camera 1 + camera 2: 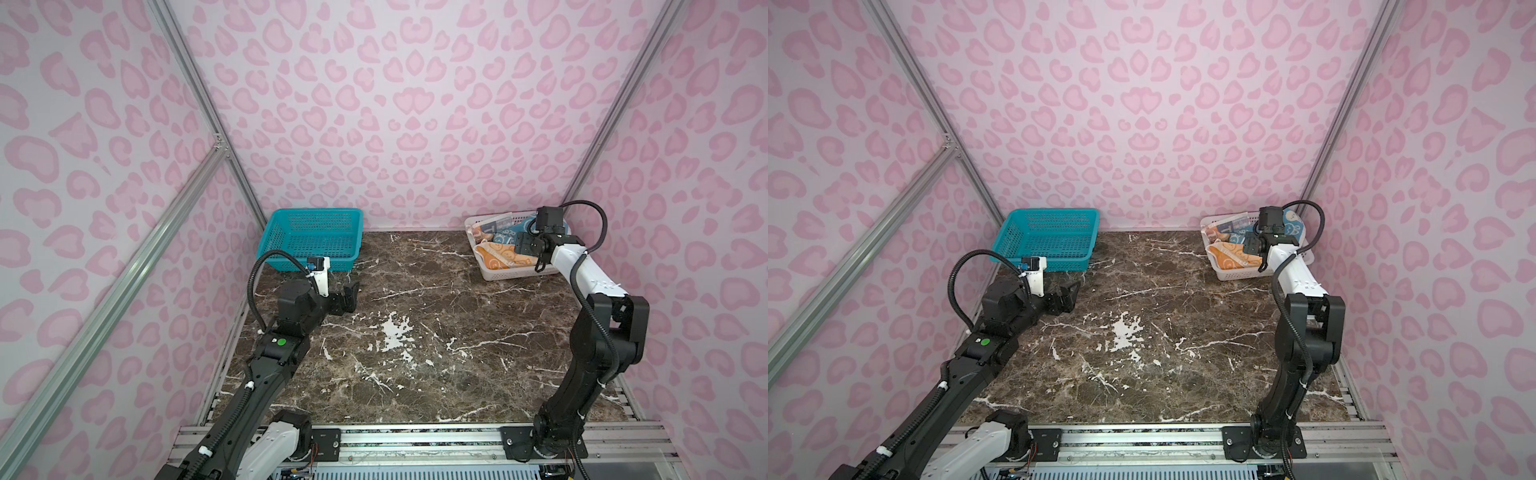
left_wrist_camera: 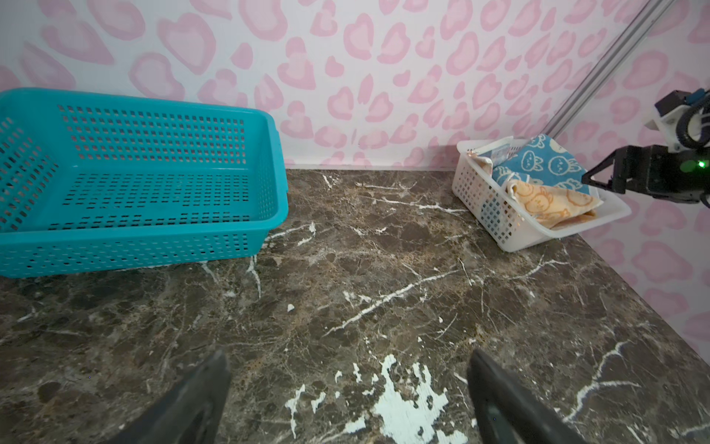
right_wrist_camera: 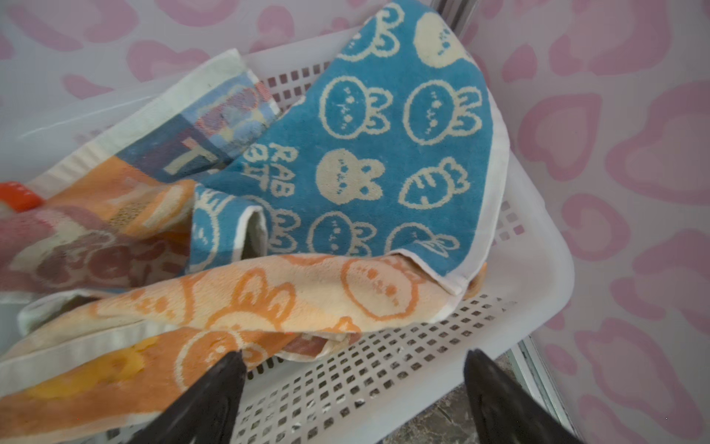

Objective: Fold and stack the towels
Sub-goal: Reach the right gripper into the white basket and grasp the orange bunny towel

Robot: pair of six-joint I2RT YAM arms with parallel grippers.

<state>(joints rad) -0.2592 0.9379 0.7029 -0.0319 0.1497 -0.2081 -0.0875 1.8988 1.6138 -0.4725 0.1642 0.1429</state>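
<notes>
All three towels are bunched, unfolded, in the white mesh basket [image 3: 538,269] at the far right corner of the desk [image 1: 415,374], so no fold or stack has yet been made. The right gripper [image 3: 353,355] is poised over this basket with its jaws apart and nothing clamped. The orange-cream bunny towel [image 3: 307,296] lies directly below and ahead of it, with one fingertip [image 3: 230,369] seen against the towel's hem (contact cannot be confirmed). This towel's rumpled length runs along the basket's near wall, and it is partly overlapped by the blue bunny towel [image 3: 384,153]; the cream lettered towel [image 3: 184,153] is tucked behind both. The left gripper [image 2: 347,355], jaws apart and empty, is held well above the desk beside the teal mesh basket [image 2: 153,238], well apart from the towels. The right arm is therefore judged the one placed for the pickup.
</notes>
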